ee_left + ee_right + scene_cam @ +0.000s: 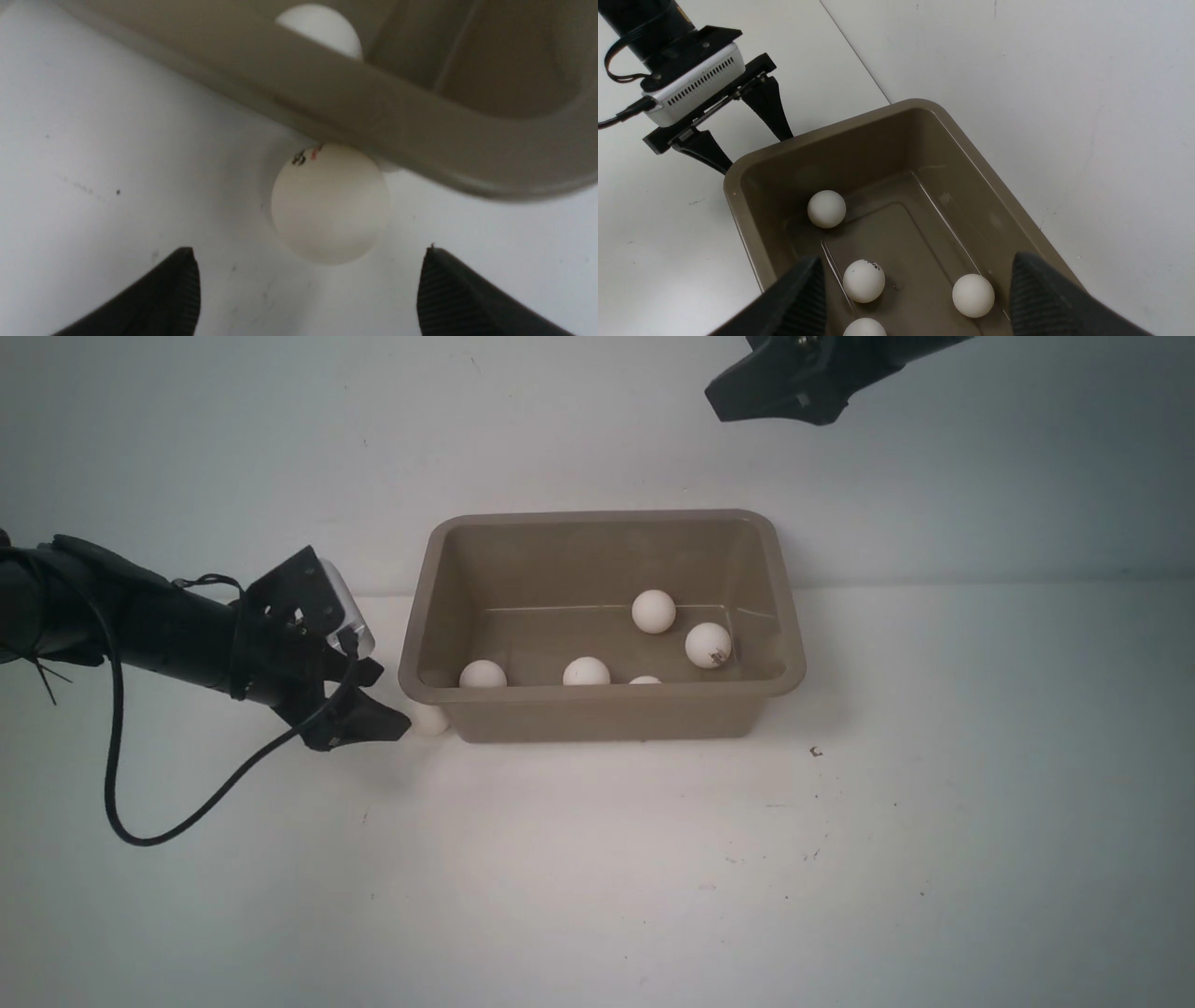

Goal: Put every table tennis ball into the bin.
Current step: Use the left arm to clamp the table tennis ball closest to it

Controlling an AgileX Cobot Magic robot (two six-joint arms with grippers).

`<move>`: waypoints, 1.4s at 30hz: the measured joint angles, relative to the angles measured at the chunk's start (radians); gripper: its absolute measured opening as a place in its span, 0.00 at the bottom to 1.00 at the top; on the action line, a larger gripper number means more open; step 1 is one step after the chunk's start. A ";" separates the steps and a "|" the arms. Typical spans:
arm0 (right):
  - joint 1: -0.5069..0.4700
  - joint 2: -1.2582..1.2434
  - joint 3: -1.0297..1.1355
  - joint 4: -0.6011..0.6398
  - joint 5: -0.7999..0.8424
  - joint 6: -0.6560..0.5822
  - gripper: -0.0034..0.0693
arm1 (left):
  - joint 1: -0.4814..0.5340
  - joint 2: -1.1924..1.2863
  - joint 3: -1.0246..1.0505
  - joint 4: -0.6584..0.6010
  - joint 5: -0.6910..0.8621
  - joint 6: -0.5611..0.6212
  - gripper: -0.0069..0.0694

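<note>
We see a white matte worktop [597, 877] with some small dark dots and light scratches, and one dark speck [816, 751] just before the right near corner of the bin. Behind it stands a plain pale wall [280, 448], which meets the far edge of the worktop in a straight line. The taupe bin [602, 717] stands close to this far edge, about in the middle of the width, with its long side toward us. Inside it lie five table tennis balls [653, 611], well apart from each other; one of them [708, 645] shows a dark printed mark. The sixth ball [330, 205] is outside, on the worktop at the left near corner of the bin, resting against the outer wall and partly under the rolled rim. The left gripper [392, 698] is low over the worktop just beside this ball, and its two black fingers [173, 298] are spread wide, one on each side of the ball, touching nothing. A black cable [117, 784] hangs from the left arm in a loop down to the worktop. The right gripper [915, 261] hangs high above the bin, near the wall, with its fingers also spread and nothing between them.
</note>
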 joint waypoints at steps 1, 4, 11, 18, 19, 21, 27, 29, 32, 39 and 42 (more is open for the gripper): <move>0.000 0.000 0.000 0.000 0.000 0.000 0.71 | -0.006 0.000 0.000 -0.011 -0.003 0.009 0.83; 0.000 0.000 0.000 0.000 0.000 0.000 0.71 | -0.017 0.001 0.000 -0.023 -0.013 0.012 0.83; 0.000 0.000 0.000 0.000 0.005 0.000 0.71 | -0.031 0.031 -0.001 -0.048 -0.023 0.025 0.83; 0.000 0.000 0.000 -0.001 0.009 0.000 0.71 | -0.041 0.079 -0.001 -0.121 -0.040 0.058 0.83; 0.000 0.000 0.000 -0.002 0.009 0.000 0.71 | -0.042 0.079 -0.001 -0.133 -0.040 0.070 0.83; 0.000 0.000 0.000 -0.003 0.010 0.000 0.71 | -0.044 0.080 -0.001 -0.157 -0.041 0.096 0.81; 0.000 0.000 0.000 -0.021 0.011 0.000 0.71 | -0.043 0.080 -0.001 -0.169 -0.063 0.069 0.54; 0.000 0.000 0.000 -0.026 0.011 0.000 0.71 | -0.041 0.077 -0.002 -0.148 -0.064 0.051 0.55; 0.000 0.000 0.000 -0.029 0.011 0.000 0.71 | -0.030 0.071 -0.006 -0.084 -0.056 0.008 0.56; 0.000 0.000 0.000 -0.029 0.011 0.000 0.71 | 0.047 0.007 -0.006 0.116 -0.042 -0.168 0.56; 0.000 0.000 0.000 -0.030 0.011 0.000 0.71 | 0.104 -0.055 -0.003 0.030 0.031 -0.174 0.56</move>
